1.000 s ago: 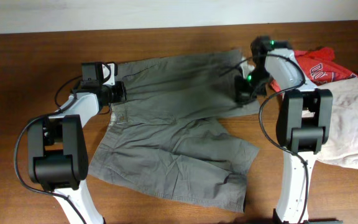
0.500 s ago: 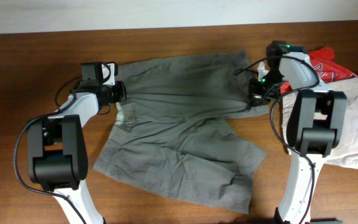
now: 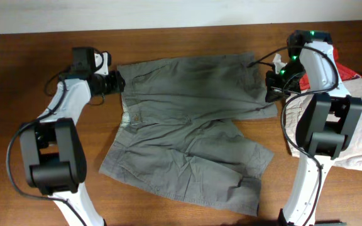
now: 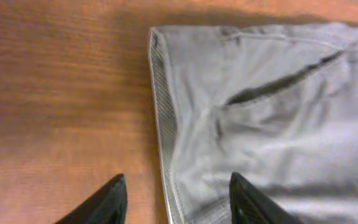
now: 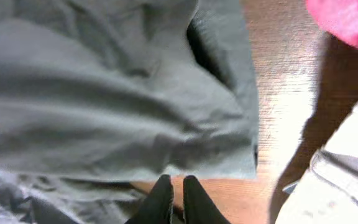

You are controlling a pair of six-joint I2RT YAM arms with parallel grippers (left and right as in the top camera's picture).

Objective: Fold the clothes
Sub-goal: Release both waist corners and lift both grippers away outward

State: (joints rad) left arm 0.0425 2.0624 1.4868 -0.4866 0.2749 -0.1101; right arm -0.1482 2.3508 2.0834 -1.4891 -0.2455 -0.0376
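The olive-grey shorts [image 3: 187,125] lie spread flat on the wooden table, waistband at the left and both legs pointing right. My left gripper [image 3: 115,83] hovers at the upper waistband corner. It stands open, its fingers astride the waistband edge [image 4: 160,112] and gripping nothing. In the left wrist view a pocket slit shows on the shorts [image 4: 272,112]. My right gripper [image 3: 274,88] is at the hem of the upper leg. Its fingertips [image 5: 162,196] sit almost together over bare wood just off the hem of the shorts [image 5: 104,93], with no cloth between them.
A red T-shirt [image 3: 343,68] lies bunched at the back right, showing pink in the right wrist view [image 5: 347,22]. Paler beige shorts [image 3: 360,138] lie along the right edge, close to the right arm's base. Bare wood [image 3: 168,37] runs behind the shorts.
Both grippers rose, and the right one moved outward. The left gripper let go of the waistband and opened. The right gripper let go of the hem.
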